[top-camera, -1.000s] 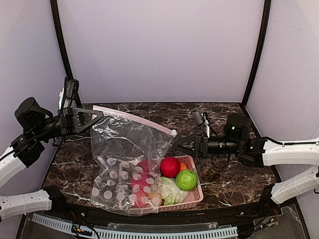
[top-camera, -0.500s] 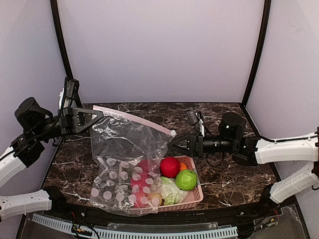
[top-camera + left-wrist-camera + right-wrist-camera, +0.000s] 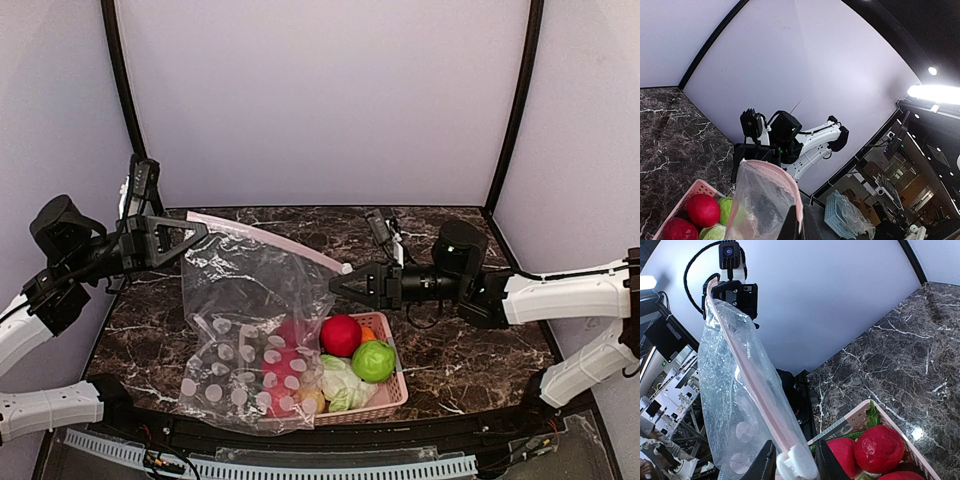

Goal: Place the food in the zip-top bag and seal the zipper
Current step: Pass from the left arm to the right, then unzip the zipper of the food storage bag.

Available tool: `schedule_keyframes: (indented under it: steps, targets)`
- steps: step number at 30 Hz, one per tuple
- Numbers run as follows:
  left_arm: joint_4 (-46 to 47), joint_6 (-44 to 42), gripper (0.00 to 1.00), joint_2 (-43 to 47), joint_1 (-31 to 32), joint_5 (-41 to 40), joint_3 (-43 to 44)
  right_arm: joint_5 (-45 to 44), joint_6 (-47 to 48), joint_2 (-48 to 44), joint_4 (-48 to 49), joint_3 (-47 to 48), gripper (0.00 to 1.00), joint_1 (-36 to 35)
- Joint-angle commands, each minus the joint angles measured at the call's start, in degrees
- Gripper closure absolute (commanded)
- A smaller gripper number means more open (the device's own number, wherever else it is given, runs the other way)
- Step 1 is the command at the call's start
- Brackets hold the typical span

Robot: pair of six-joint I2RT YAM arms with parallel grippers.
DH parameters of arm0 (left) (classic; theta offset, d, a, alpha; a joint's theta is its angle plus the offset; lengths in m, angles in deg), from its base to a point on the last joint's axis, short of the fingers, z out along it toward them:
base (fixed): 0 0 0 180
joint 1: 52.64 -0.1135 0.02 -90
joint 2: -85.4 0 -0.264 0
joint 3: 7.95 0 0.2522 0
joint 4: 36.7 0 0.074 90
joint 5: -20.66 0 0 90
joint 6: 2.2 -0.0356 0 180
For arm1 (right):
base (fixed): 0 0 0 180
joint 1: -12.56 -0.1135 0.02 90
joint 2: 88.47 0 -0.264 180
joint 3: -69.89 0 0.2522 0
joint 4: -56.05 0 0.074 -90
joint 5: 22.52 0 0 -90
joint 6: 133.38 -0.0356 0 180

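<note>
1. The bag [image 3: 250,310] hangs in the air over the left half of the table [image 3: 470,350]. Its mouth edge is up and its lower end sags down to the table's near edge.
2. The zipper [image 3: 265,237] runs along the top of the bag, sloping down from the left corner to the right one.
3. The left gripper [image 3: 195,232] is pressed together on the bag's upper left corner at the zipper and holds it aloft.
4. The right gripper [image 3: 794,445] reaches in from the right at the zipper's other end. Its fingers stand a little apart, with the white end tab [image 3: 797,462] between them. We cannot tell whether they pinch the tab.
5. The food [image 3: 345,350] lies in a pink basket [image 3: 397,388] at the front middle of the table, just beside the bag and partly behind it.
6. In the open part of the basket we see a red ball [image 3: 338,328], a green ball [image 3: 373,361] and a cabbage [image 3: 343,388].
7. More red and yellowish shapes show through the plastic. They seem to lie in the basket behind the bag, but the crinkled film blurs them.
</note>
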Motion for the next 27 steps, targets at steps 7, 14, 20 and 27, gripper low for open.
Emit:
schedule_keyframes:
  steps: [7, 14, 20, 27]
  targets:
    - [-9.70, -6.89, 0.99, 2.06, 0.24, -6.76, 2.17, -1.08, 1.12, -5.63, -1.57, -0.10, 1.00, 0.50]
    - [-19.32, -9.79, 0.99, 2.16, 0.23, -12.68, 2.90, -5.86, 5.71, -16.16, -13.60, 1.50, 1.00, 0.50]
    - [-29.86, -17.95, 0.61, 1.43, 0.23, -18.02, 7.34, -9.75, 11.04, -22.41, -32.17, 8.17, 1.00, 0.42]
    - [-46.58, -33.58, 0.19, -4.63, 0.24, -22.84, 21.55, -9.11, 15.59, -22.11, -55.61, 19.47, 1.00, 0.43]
